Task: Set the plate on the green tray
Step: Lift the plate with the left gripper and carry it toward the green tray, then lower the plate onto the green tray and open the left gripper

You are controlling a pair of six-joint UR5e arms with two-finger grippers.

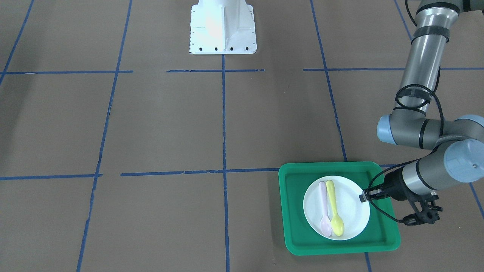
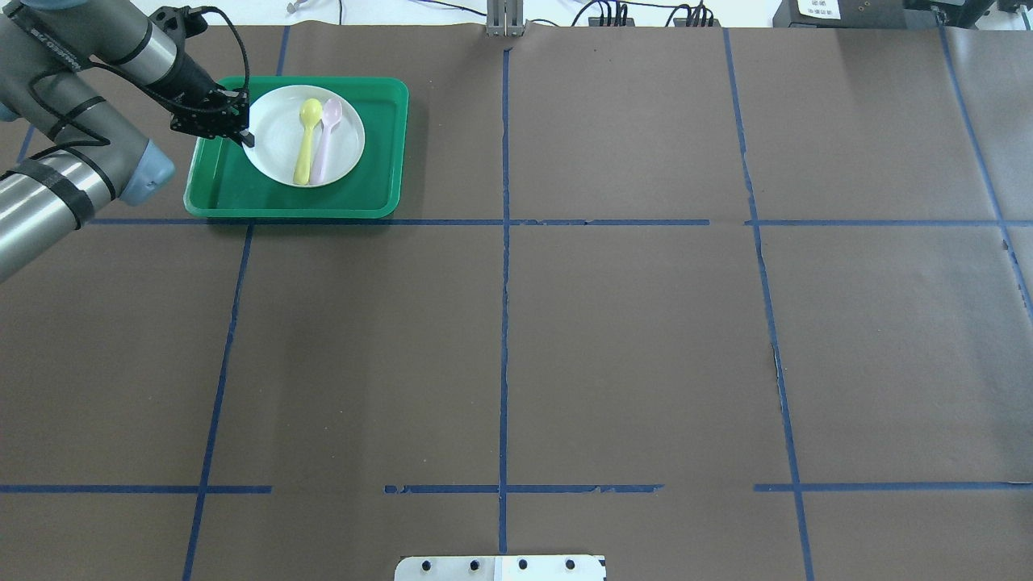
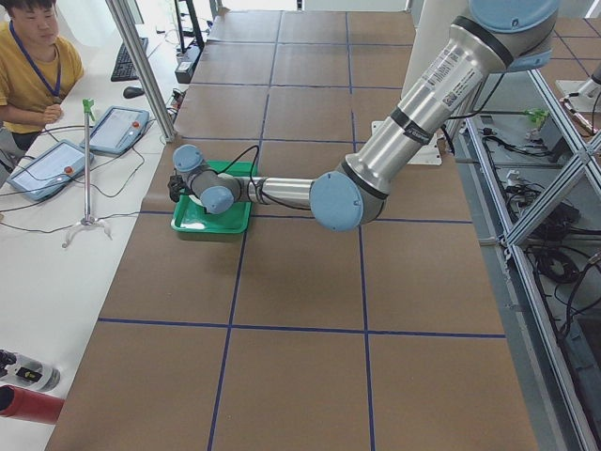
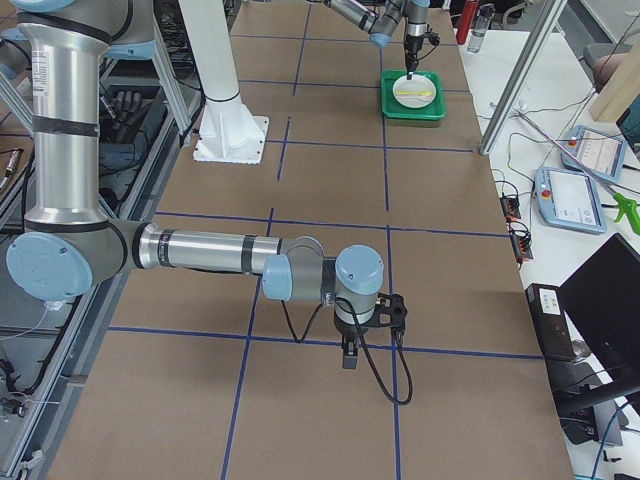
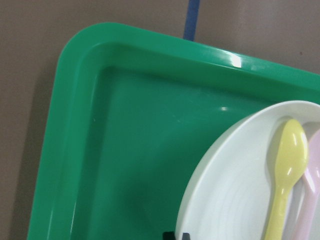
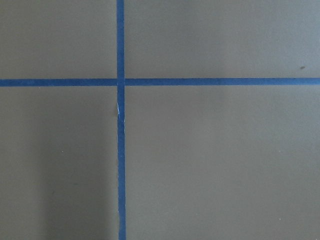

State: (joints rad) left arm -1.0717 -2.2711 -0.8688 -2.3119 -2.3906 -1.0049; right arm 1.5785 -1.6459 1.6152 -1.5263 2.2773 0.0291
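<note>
The white plate (image 2: 274, 149) lies inside the green tray (image 2: 290, 211) at the far left of the table, with a yellow spoon (image 2: 306, 137) and a pink spoon (image 2: 326, 137) on it. My left gripper (image 2: 246, 137) is at the plate's left rim, its jaws pinched on the rim. The front view shows the same: the left gripper (image 1: 363, 196), the plate (image 1: 351, 206) and the tray (image 1: 340, 245). In the left wrist view the plate (image 5: 235, 190) sits in the tray (image 5: 125, 150). My right gripper (image 4: 345, 355) hangs over bare table far away; I cannot tell whether it is open or shut.
The robot's white base (image 1: 222, 30) stands at the table's near middle edge. Blue tape lines (image 2: 504, 242) divide the brown table. An operator (image 3: 28, 75) sits beyond the tray's end of the table with tablets (image 3: 113, 127).
</note>
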